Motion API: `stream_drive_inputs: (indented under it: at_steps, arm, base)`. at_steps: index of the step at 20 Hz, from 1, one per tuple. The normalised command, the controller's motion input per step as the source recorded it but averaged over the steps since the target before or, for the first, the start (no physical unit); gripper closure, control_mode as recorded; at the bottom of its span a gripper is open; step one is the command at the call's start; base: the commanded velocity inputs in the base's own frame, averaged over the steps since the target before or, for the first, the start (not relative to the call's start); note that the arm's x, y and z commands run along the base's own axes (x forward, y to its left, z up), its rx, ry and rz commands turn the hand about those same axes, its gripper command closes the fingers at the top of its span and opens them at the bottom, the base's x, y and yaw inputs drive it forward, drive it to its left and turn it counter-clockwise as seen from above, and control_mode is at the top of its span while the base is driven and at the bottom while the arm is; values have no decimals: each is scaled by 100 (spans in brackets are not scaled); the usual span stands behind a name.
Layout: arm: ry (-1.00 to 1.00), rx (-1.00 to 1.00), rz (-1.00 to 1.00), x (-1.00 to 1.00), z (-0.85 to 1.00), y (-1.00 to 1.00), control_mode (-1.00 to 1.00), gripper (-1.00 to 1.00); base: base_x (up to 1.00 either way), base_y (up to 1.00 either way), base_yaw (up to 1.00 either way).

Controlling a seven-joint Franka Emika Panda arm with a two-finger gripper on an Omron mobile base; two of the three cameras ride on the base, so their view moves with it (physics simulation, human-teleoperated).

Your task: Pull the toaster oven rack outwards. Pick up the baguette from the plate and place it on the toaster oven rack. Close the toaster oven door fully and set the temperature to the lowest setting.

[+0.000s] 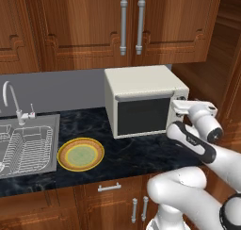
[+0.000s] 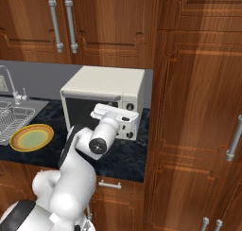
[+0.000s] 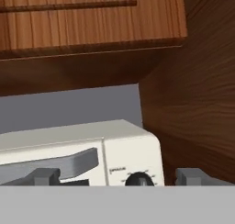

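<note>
The cream toaster oven (image 1: pixel 141 83) (image 2: pixel 106 83) stands on the dark counter with its toaster oven door (image 1: pixel 141 116) shut upright. The rack is hidden behind the door's dark glass. My gripper (image 1: pixel 179 109) (image 2: pixel 124 122) is at the oven's right panel. In the hand view the gripper (image 3: pixel 117 177) is open, its fingertips (image 3: pixel 43 176) wide apart, with a dark knob (image 3: pixel 139 178) between them near the right one. To the left, the yellow-rimmed plate (image 1: pixel 81 154) (image 2: pixel 32 137) lies bare. The baguette is out of view.
A sink with a wire dish basket (image 1: pixel 26 149) and a faucet (image 1: pixel 12 102) sits at the left. Brown wall cabinets (image 1: pixel 127 26) hang over the oven. A tall wooden panel (image 2: pixel 198 107) closes off the counter just right of the oven.
</note>
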Motion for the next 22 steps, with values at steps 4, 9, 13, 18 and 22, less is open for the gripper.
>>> stream_drive_inputs:
  at_steps: [4, 9, 13, 18, 22]
  arm:
    - [8, 0, -2, -3, -18, 37, -100, -100]
    - [4, 0, 0, -18, -4, 26, -100, -100]
    - [0, 0, 0, -30, 0, -4, -100, -100]
    - [0, 0, 0, -55, -4, -21, -100, -100]
    - [3, 0, 0, -20, -6, 0, -100, -100]
  base:
    - [0, 0, 0]
    - [0, 0, 0]
    - [0, 0, 0]
    - [0, 0, 0]
    - [0, 0, 0]
